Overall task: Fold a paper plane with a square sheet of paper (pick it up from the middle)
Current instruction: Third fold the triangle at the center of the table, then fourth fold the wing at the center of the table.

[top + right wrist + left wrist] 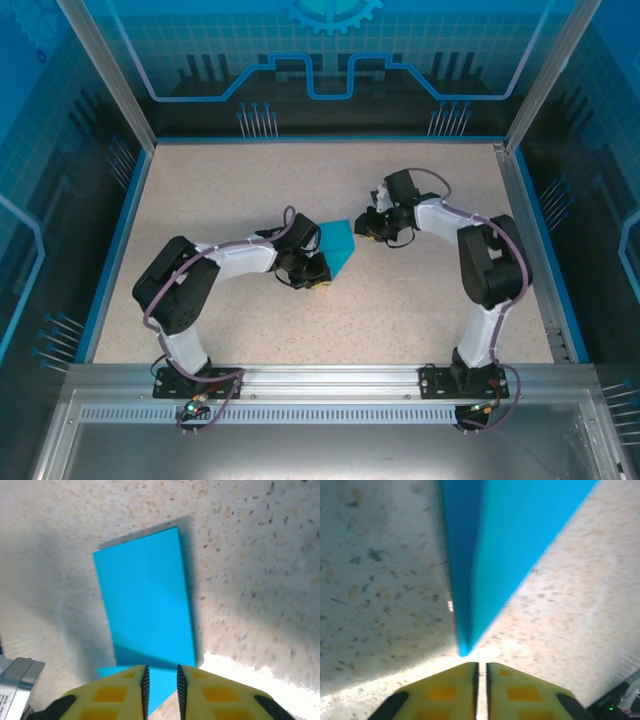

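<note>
**Item:** folded teal paper (338,245), one piece, lying on the speckled beige table (250,180) between the two pincers.

**Markings:** a gear emblem (330,12) with line art on the blue back panel, well beyond the paper. The right wrist view shows a small printed label (7,700) on a grey part left of the paper; its print is too small to read.

**Left gripper** (320,280): sits just beside the paper's near-left edge. In its own camera the yellow fingers (440,692) are parted by a thin slit (nothing between them). The paper's pointed tip lies just ahead of them.

**Right gripper** (366,228): sits at the paper's far-right edge. Its fingers (115,695) stand a little apart, wider than the left pair, with teal showing in the gap. I cannot tell whether they touch the paper.

**View notes:**
- The top view gives a kite-like outline.
- The left wrist view shows the paper (520,540) tapering, a darker and a lighter face meeting along a crease.
- The right wrist view shows the paper (145,610) as an upper rectangular flap over a lower layer that runs under the fingers.
</note>
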`<control>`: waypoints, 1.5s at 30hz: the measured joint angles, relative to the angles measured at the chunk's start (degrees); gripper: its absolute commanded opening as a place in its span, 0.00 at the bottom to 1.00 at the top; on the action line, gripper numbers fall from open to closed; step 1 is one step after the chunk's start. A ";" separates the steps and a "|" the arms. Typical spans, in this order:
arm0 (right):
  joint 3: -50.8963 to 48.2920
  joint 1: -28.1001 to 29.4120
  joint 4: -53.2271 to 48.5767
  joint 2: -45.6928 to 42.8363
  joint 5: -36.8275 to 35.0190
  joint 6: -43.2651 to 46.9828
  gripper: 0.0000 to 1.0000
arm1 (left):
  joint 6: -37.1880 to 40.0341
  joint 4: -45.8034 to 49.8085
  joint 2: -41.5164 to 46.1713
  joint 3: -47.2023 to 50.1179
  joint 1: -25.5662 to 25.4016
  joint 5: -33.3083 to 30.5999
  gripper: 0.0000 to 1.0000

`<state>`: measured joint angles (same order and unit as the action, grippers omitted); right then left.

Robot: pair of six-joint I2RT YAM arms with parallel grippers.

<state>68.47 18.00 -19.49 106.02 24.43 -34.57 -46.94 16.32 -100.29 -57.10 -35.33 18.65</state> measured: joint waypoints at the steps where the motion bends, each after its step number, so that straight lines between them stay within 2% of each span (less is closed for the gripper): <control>1: -0.87 0.00 0.04 -1.66 0.07 -0.04 0.38 | 0.24 0.07 0.87 -0.42 0.00 -0.26 0.21; 7: -4.66 0.00 0.68 -4.74 2.82 -0.07 0.47 | 0.83 -0.09 3.76 -4.17 0.00 -5.27 0.20; 13: -5.16 0.00 0.63 -2.34 6.60 0.81 0.47 | 1.05 0.00 -0.63 -7.67 0.00 -7.61 0.15; 23: -5.01 0.11 0.57 3.30 8.66 1.73 0.41 | 2.36 3.63 -8.17 -12.61 -0.09 -14.01 0.03; 30: -3.13 0.50 0.00 4.83 9.09 2.25 0.40 | 2.51 6.40 -10.49 -12.63 -0.09 -17.22 0.02; 45: 0.31 1.90 -0.74 8.28 10.45 3.17 0.35 | 2.54 6.82 -10.78 -12.92 -0.09 -17.53 0.02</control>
<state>68.77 19.90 -20.23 114.30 34.87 -31.40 -44.40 23.14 -111.07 -70.02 -35.42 1.13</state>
